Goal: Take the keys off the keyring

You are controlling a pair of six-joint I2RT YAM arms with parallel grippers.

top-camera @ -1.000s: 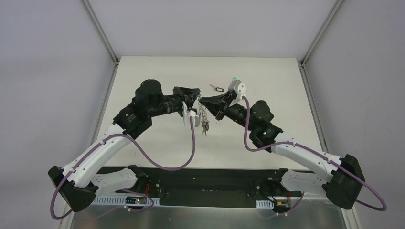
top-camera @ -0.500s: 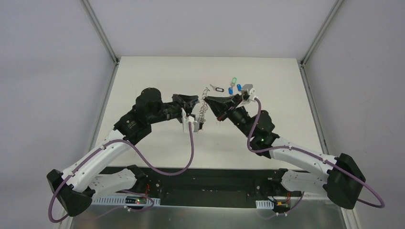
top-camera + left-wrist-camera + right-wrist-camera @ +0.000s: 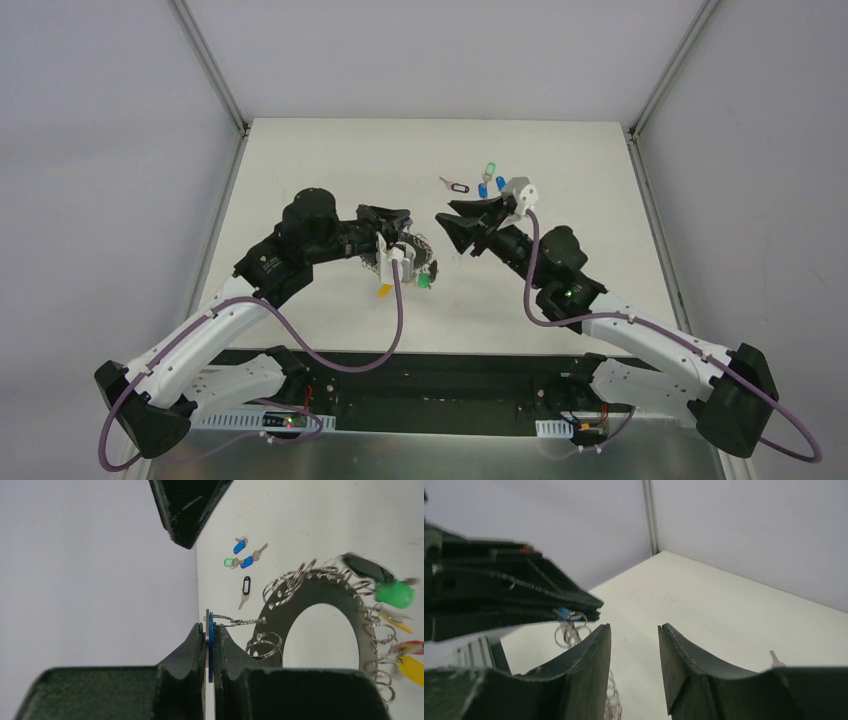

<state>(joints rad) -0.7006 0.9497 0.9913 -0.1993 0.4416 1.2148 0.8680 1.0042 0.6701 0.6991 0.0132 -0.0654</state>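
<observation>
My left gripper (image 3: 210, 630) is shut on a blue-tagged key (image 3: 211, 622). A small split ring links that key to the large grey keyring (image 3: 320, 587), which hangs beside the fingers. Several more split rings and keys hang on the keyring, with green (image 3: 395, 594), black (image 3: 367, 567) and yellow (image 3: 412, 667) tags. In the top view the left gripper (image 3: 406, 218) holds the keyring (image 3: 422, 252) above the table. My right gripper (image 3: 445, 217) is open and empty, just right of it. In the right wrist view the right gripper (image 3: 634, 630) is apart from the blue tag (image 3: 565, 613).
Loose keys lie on the table behind the grippers: a black-tagged one (image 3: 456, 186), two blue-tagged ones (image 3: 484, 188) and a green-tagged one (image 3: 490, 168). They also show in the left wrist view (image 3: 240, 545). Grey walls enclose the white table (image 3: 300, 160).
My right gripper has pulled back from the keyring and now stands open and apart from it. My left gripper has lowered with the keyring, whose tags have swung into view.
</observation>
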